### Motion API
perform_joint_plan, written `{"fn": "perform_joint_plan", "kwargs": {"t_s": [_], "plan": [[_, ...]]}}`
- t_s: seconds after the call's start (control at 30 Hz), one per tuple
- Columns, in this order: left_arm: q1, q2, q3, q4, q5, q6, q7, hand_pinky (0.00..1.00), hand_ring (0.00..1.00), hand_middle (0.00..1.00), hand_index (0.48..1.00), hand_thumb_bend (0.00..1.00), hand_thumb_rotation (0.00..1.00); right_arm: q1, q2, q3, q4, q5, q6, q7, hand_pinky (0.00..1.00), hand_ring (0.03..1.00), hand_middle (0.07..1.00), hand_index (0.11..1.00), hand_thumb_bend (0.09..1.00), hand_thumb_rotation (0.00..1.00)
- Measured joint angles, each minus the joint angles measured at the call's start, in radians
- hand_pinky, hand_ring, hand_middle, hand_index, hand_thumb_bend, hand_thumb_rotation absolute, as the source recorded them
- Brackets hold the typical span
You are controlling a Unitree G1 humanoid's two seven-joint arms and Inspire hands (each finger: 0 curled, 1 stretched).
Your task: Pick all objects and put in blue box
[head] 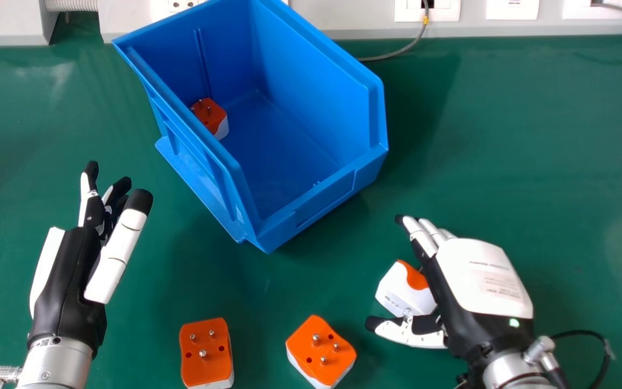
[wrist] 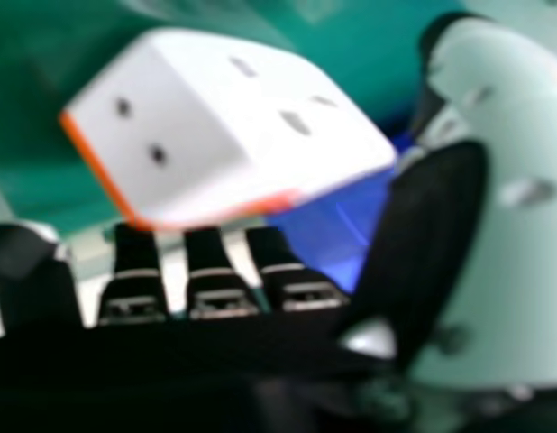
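In the head view, your right hand [head: 484,275] was at the table's right side, its fingers out straight and unclenched. A white-and-orange plug adapter [head: 403,289] lay between those fingers and the thumb, tilted, with its orange face turned partly toward the hand; whether they touched, you could not tell. In the right hand view, its white sides showed dark holes and slots, with the orange along an edge.

Your left hand [head: 68,281] was over the table [head: 532,135] at the left, its fingers loosely extended and holding nothing.

One adapter [head: 211,116] was already inside the blue box [head: 322,200], against the wall on its left side, pins up. Two more were on the table nearer you: the left adapter [head: 205,351] and the middle adapter [head: 319,348], each with its orange pin face upward.

As for writing, the white cover on the back of your right hand bore a line of print and a pale label [head: 500,283] (a small green light [head: 514,322] glowed just beside the cover). Faint marks showed on the tilted adapter's white side, and a tiny square code [head: 46,342] sat at your left wrist.
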Motion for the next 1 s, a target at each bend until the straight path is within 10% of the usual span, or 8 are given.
{"fn": "perform_joint_plan", "kwargs": {"t_s": [1.0], "plan": [[0.009,0.013,0.027,-0.004,-0.018,0.001,-0.012,0.93,0.96,0.96,0.995,0.75,0.87,-0.194,-0.008,0.078,0.147,-0.03,0.143,0.092,0.83,0.896,0.93,0.92,0.449,0.56]]}}
